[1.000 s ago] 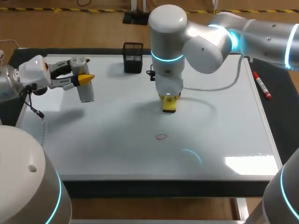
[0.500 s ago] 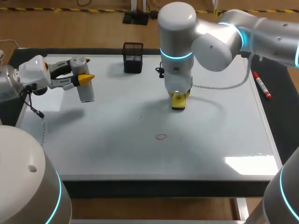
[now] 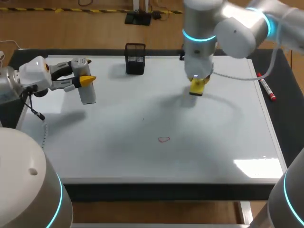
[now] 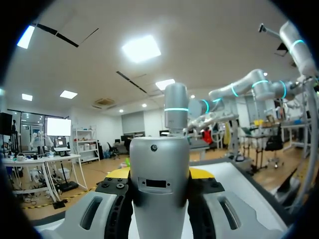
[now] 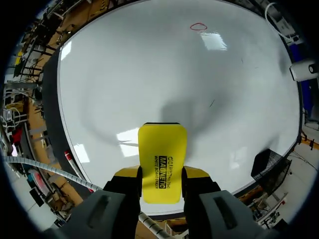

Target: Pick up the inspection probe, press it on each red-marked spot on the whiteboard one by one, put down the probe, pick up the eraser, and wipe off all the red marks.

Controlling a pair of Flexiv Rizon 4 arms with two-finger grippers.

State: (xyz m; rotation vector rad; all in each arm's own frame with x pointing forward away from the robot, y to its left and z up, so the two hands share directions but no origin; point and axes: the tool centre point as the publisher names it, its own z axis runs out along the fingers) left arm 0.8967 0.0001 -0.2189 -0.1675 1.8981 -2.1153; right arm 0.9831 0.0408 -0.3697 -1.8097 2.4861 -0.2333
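In the head view, my left end effector [image 3: 88, 80] is at the left side of the whiteboard [image 3: 118, 156]. It is clamped on the silver inspection probe [image 3: 88, 95], which stands about upright. My right end effector [image 3: 197, 81] is over the far middle of the board and holds the yellow eraser [image 3: 196, 90]. The red mark [image 3: 164, 139] is nearer the front edge, well apart from the eraser. A black mesh holder [image 3: 135, 59] stands at the far edge. A red marker [image 3: 266, 86] lies on the bench [image 3: 285, 123], just beside the board.

In the left wrist view, both fingers press the probe's sides.

In the right wrist view, both fingers grip the eraser from two sides. Its shadow falls on the board ahead, and the red mark is far ahead.
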